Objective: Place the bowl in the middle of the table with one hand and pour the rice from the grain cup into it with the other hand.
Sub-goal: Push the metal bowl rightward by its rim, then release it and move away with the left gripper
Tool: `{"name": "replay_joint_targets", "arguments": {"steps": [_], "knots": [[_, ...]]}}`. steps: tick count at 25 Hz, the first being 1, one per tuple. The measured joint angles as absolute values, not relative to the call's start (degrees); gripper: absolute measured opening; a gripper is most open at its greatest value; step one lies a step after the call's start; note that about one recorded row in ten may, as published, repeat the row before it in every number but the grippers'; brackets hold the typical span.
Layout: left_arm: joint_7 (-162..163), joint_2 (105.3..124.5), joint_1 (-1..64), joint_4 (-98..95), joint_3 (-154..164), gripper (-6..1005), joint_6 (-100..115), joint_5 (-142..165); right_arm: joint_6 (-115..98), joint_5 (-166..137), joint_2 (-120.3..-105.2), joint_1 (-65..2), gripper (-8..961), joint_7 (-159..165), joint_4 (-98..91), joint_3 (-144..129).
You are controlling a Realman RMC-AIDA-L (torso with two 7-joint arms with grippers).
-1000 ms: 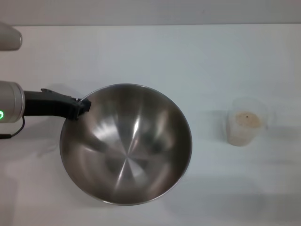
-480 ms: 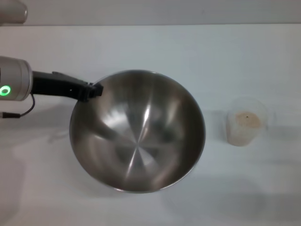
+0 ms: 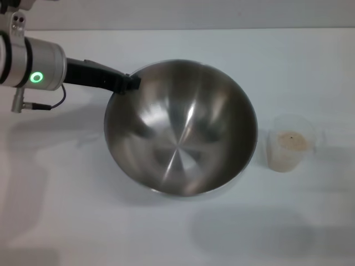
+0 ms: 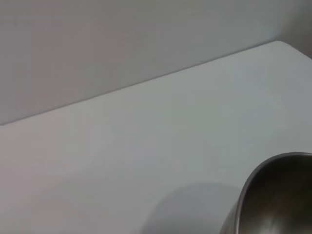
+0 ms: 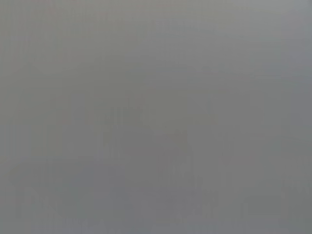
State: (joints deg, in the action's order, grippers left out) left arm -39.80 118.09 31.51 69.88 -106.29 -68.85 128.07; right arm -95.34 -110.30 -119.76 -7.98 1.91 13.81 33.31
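While the large round stainless-steel mixing bowl (image 3: 181, 126) hangs tilted above mid-table, the left gripper (image 3: 131, 83) pinches its far-left rim. Right of it, apart, stands the small frosted plastic grain cup (image 3: 288, 143) of pale rice (image 3: 292, 141) on the plain white table (image 3: 277, 61), nearer the unseen right arm. No writing shows.

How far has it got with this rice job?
Nothing is finished. In hand: the left gripper holds the bowl by its rim, tilted, near the middle of the table. Left: setting it down, then pouring. The rice sits untouched in the grain cup; the right gripper isn't visible.
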Motion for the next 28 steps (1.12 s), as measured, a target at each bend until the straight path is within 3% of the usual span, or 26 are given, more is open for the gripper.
{"name": "replay_joint_targets", "arguments": {"steps": [28], "knots": [[-41.6,118.13,33.5,62.9,-108.0,171,-63.3,129.6,-95.3,-110.3,-119.70,-8.3,828,1.9,13.8,33.5]]}}
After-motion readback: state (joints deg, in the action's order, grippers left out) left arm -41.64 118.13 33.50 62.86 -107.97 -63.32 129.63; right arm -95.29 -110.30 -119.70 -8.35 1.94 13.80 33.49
